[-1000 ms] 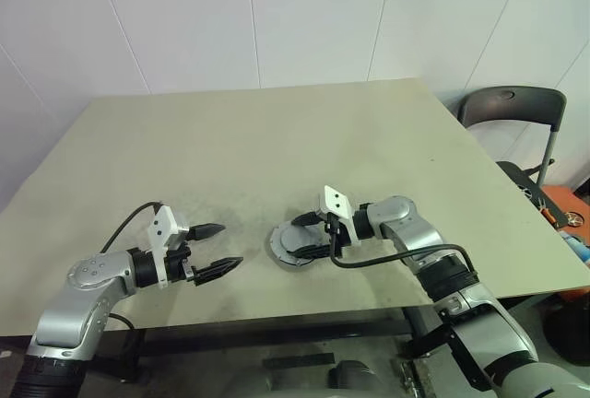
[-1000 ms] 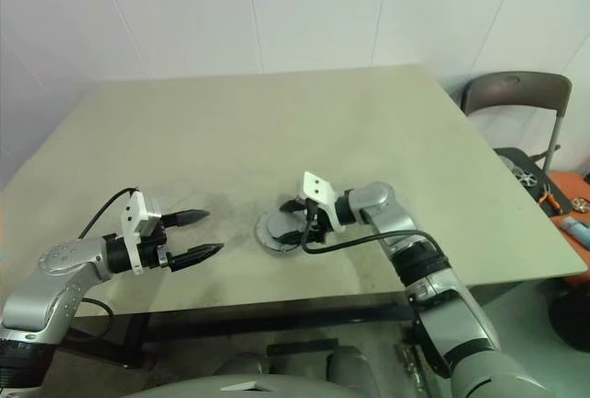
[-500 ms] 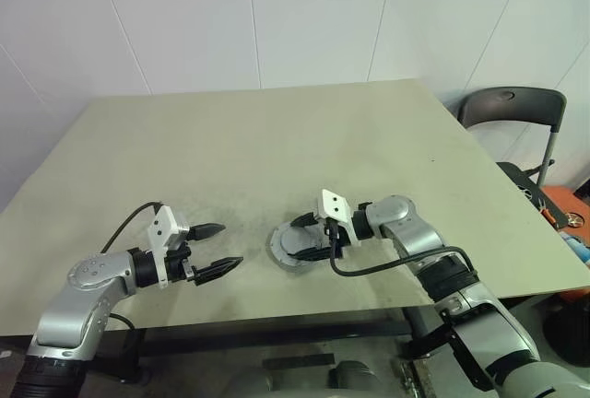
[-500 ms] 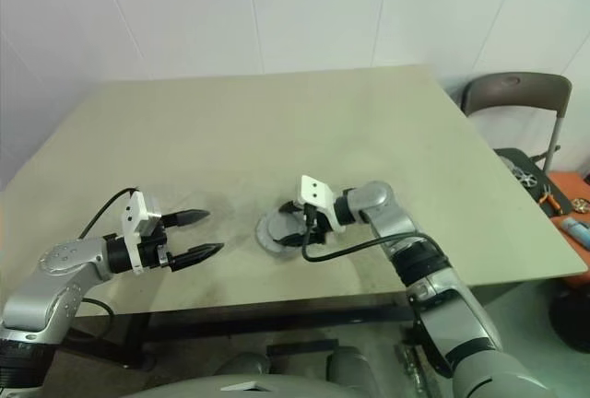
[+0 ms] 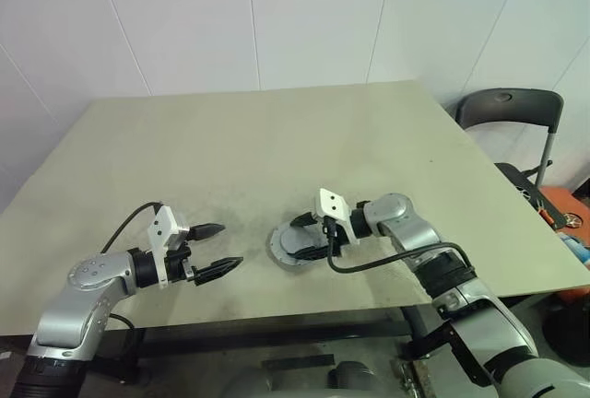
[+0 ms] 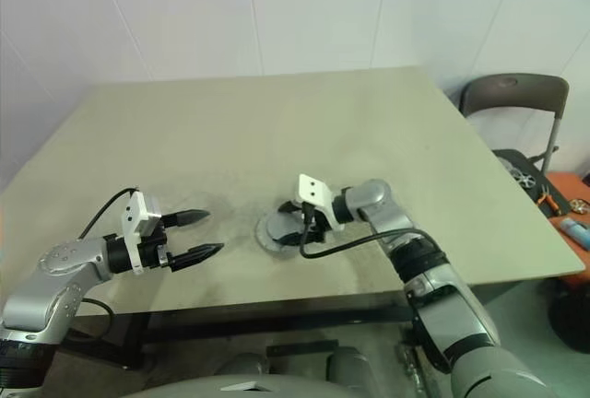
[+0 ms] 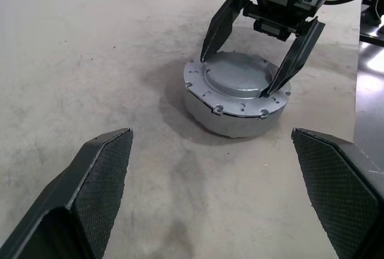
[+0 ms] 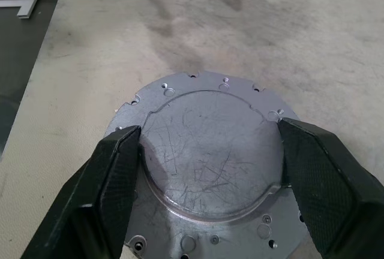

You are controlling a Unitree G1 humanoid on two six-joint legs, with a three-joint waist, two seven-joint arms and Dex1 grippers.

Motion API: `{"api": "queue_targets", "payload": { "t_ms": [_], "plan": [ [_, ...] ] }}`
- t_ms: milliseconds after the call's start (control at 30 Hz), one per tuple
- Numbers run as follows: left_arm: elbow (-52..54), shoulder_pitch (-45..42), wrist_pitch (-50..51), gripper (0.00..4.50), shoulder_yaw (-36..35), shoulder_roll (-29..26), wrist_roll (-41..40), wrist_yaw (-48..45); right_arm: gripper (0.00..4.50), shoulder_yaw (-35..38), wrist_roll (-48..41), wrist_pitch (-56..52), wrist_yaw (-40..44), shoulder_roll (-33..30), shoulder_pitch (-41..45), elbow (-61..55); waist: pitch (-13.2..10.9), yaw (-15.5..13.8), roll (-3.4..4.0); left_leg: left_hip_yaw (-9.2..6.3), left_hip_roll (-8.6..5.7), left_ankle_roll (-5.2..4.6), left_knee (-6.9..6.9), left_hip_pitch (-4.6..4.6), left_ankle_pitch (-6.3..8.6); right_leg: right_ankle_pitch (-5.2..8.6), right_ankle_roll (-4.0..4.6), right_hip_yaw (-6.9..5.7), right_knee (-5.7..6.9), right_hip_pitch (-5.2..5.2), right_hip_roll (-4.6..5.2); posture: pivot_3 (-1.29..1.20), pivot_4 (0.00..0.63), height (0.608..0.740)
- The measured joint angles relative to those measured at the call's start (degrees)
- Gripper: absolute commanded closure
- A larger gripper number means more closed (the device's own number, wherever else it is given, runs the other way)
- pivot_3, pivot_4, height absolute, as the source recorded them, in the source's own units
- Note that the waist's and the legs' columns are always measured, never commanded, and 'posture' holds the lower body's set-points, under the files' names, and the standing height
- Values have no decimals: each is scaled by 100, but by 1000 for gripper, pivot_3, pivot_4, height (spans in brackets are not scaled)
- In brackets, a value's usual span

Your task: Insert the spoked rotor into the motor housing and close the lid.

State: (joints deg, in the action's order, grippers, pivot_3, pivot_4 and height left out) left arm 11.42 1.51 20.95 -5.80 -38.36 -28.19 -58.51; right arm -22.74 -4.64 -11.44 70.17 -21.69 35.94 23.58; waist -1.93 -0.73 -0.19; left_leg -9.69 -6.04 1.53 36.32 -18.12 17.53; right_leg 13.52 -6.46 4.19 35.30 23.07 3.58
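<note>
— Right wrist view first: what do you have there?

— The lid (image 8: 210, 157), grey-silver and scratched, with small holes round its flange. My right gripper (image 7: 233, 78) is closed across its raised round centre, one black finger (image 8: 114, 181) against each side and the tips down on the flange.

— And where does the lid sit?

— Flat on top of the motor housing (image 7: 234, 124), a short round silver body standing upright on the table (image 5: 277, 140). The flange lines up with the housing wall all the way round, as far as my left wrist view shows it. The whole stack is towards the near edge of the table, a little right of the middle.

— What of your other arm?

— My left gripper (image 5: 230, 245) hangs over the table to the left of the housing, well apart from it, with its fingers spread wide and nothing between them. It points right, towards the housing.

— Can you see inside the housing?

— No. The lid covers the top, so I cannot tell what lies under it.

— Anything else about?

— A dark folding chair (image 5: 512, 108) stands past the far right corner of the table. The tabletop around the housing is scuffed and darkly smudged.
</note>
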Motion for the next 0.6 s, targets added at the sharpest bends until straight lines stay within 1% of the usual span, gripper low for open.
{"api": "queue_targets", "payload": {
  "t_ms": [200, 600],
  "plan": [
    [11, 0, 1, 0, 0, 0, 0, 2, 1241, -14, 13, -48, -91, 4, -31, 31, 1, -4, 5, 0, 0, 0, -3, 64, 1, 29, -7, 0, -8, -73, 1, 0, 0, 740],
    [66, -2, 7, 0, 0, -24, 0, -3, 1241, -28, 31, 221, -77, -13, -83, 44, 7, -2, 3, -1, 0, -1, -9, 67, 1, 30, -8, 0, -14, -74, 3, 0, 0, 740]
  ]
}}
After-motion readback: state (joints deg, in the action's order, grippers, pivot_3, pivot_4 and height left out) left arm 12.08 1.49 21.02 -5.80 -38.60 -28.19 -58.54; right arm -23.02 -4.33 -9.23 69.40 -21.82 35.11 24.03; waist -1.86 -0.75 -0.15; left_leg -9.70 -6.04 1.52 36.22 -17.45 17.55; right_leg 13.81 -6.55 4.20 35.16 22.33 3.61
